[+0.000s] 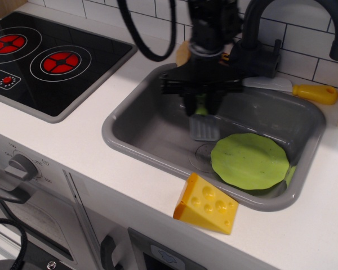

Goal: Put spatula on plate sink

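Observation:
My black gripper (201, 104) is shut on the lime-green handle of the spatula (203, 126). The grey slotted blade hangs down, lifted above the floor of the grey sink (141, 126), just left of the plate. The lime-green round plate (249, 161) lies in the sink's right part, leaning a little on the front right wall. The spatula's blade is close to the plate's left edge but not over it.
A yellow cheese wedge (205, 204) sits on the counter at the sink's front rim. A white toy knife with a yellow handle (296, 89) lies behind the sink. The dark faucet (265, 39) stands at the back. The black stovetop (42, 59) is at the left.

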Tool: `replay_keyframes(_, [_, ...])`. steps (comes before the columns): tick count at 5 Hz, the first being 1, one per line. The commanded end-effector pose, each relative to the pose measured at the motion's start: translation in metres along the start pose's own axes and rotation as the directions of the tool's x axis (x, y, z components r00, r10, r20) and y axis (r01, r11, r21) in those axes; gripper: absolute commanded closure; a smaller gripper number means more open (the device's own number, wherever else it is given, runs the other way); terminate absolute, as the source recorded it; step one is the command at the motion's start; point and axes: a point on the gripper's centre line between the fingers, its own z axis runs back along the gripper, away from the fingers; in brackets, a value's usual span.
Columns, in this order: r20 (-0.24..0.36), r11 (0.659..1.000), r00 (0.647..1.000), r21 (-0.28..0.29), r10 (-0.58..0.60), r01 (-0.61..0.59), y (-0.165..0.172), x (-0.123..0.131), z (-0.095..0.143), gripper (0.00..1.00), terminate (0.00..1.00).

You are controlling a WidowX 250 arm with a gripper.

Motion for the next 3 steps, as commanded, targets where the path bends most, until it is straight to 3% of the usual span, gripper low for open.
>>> replay_keyframes(1, [0.057,0.998,0.998,-0.061,0.004,-0.001,-0.045,-0.003,0.02,1.0,0.0])
replay_keyframes(3, [0.064,0.999,0.997,-0.033,-0.03,0.033,-0.045,-0.024,0.003,1.0,0.0])
